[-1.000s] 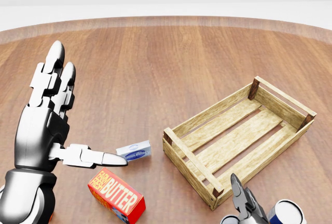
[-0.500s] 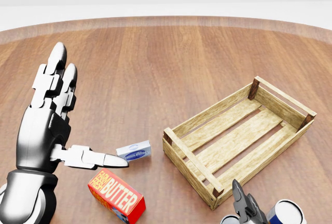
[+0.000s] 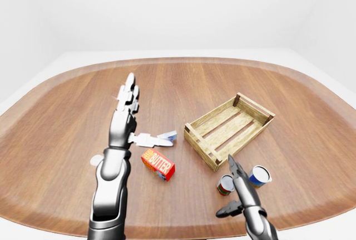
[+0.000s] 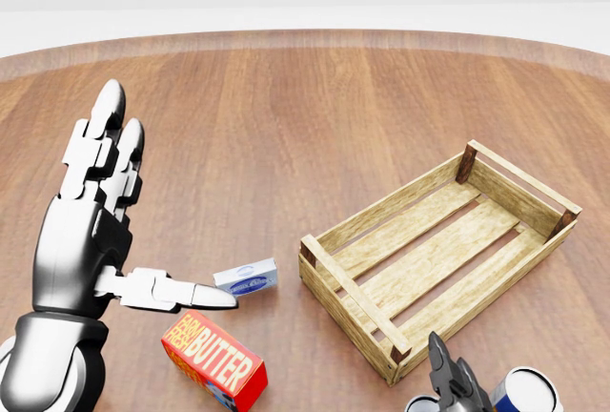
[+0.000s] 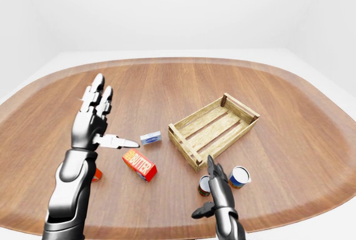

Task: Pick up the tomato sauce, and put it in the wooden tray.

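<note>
Nothing is grasped yet: my right hand (image 5: 214, 187), fingers spread, is beside the sauce can (image 3: 225, 185), near the empty tray (image 4: 448, 245). Left hand (image 4: 91, 212) is splayed, idle.

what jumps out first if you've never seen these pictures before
The raised left hand dominates the left of the head view, fingers spread open above the wooden table, thumb pointing toward a small blue-and-white box. An empty wooden tray sits angled at the right, and a red butter box lies near the bottom. In the left-eye view the right hand reaches toward two cans below the tray.
</note>
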{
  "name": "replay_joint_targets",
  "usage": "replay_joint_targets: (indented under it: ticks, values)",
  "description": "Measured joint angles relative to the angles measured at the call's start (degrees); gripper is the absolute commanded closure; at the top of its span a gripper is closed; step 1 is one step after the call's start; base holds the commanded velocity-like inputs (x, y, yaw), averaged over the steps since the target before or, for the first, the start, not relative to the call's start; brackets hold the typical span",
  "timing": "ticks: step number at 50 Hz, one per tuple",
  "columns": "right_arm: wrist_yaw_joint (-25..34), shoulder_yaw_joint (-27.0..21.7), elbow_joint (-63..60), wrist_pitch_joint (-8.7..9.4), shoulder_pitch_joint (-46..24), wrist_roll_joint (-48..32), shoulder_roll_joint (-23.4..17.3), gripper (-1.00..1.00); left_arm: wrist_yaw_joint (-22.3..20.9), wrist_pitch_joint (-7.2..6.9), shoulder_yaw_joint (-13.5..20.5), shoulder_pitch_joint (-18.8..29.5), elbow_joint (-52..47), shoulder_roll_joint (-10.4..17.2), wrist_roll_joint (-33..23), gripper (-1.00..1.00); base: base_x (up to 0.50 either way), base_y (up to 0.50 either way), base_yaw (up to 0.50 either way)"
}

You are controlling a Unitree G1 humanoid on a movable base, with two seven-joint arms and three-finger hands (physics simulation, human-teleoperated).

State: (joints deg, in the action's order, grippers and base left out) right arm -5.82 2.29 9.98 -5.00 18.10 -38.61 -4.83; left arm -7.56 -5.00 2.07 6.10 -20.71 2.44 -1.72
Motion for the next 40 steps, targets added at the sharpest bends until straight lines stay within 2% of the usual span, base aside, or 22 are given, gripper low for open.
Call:
replay_joint_targets:
  ticks: [39,40]
  values:
    - [-2.4,-0.2,5.1,0.0,-2.0,-0.8,-0.5,-1.0,-0.1,0.0,-0.3,-0.3,0.4,-0.1,-0.3,-1.0,0.0,0.0,0.0]
    - [-2.4,-0.2,5.1,0.0,-2.0,-0.8,-0.5,-0.53,-0.1,0.0,-0.3,-0.3,0.4,-0.1,-0.3,-1.0,0.0,0.0,0.0]
